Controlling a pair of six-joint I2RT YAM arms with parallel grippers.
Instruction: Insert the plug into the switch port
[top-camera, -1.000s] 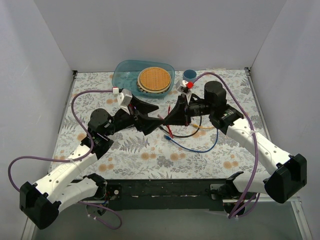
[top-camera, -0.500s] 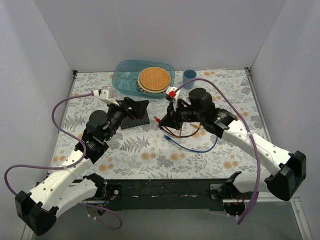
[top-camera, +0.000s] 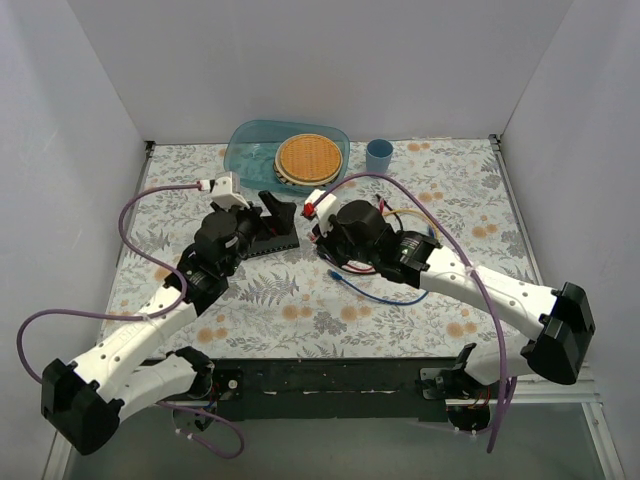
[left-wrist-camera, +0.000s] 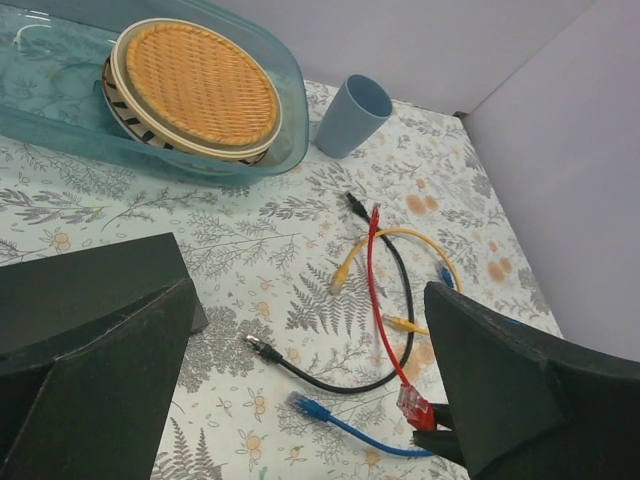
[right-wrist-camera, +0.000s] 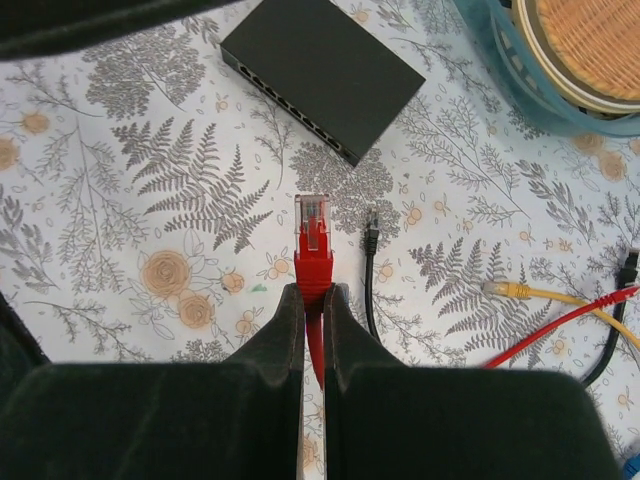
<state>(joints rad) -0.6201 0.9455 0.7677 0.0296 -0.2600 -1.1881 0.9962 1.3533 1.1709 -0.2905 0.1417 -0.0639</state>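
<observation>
My right gripper (right-wrist-camera: 313, 298), clenched on the red plug (right-wrist-camera: 313, 235), aims it at twelve o'clock toward the switch (right-wrist-camera: 325, 75) just ahead, an approach step by my reckoning, so next I must square up to its slanted port row and push in, while my left gripper (left-wrist-camera: 308, 290) gapes empty.

A table (top-camera: 480, 190) draped in a pale cloth (right-wrist-camera: 130, 260) printed with grey ferns and orange blossoms fills a three-sided booth of plain white walls. A back wall (top-camera: 320, 60) stands along the far edge, and a left wall (top-camera: 60, 180) and a right wall (top-camera: 590, 150) rise from the side edges. A black rail (top-camera: 330, 380) runs along the near edge. Soft, even light casts only faint shadows.
</observation>
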